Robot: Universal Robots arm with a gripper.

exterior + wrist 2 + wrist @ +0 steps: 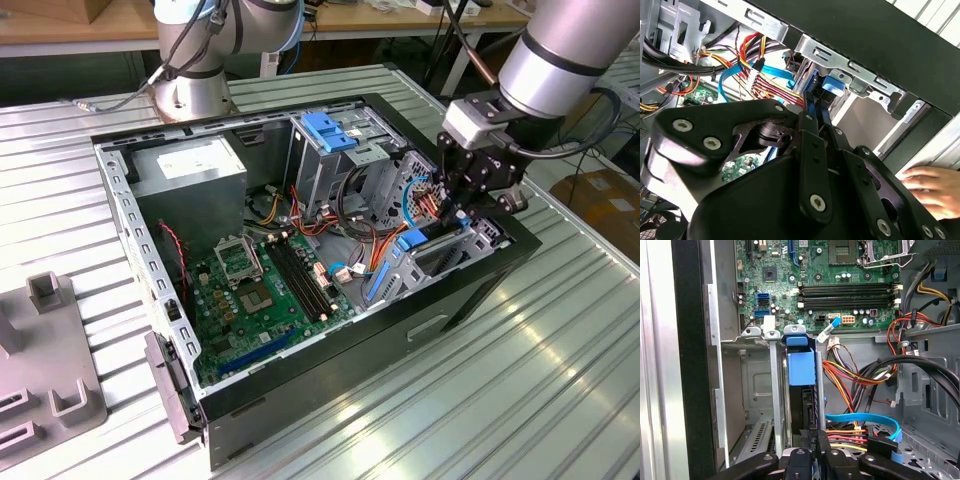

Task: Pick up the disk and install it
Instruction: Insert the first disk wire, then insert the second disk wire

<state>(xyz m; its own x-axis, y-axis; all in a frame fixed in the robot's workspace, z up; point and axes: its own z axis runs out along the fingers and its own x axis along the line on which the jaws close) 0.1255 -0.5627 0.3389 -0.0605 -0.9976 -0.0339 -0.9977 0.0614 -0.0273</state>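
Note:
The disk [801,367] stands on edge in a slot of the lower drive bay [757,335], at the case's front corner. Its bright blue carrier and dark edge show between the metal bay walls. My gripper [817,436] is shut on the disk's outer edge in the first wrist view. In the second wrist view the black fingers [812,130] pinch the blue rail [815,92] at the bay's mouth. In the exterior view my gripper [455,208] hangs over the case's right end, just above the disk's blue carrier [410,240].
The open computer case [480,290] lies on a slatted metal table. Red, yellow and blue cables [860,427] run close beside the bay. A blue bracket [328,130] tops the grey drive cage. A person's hand [930,185] rests outside the case. Grey fixtures [45,380] stand at the exterior view's left.

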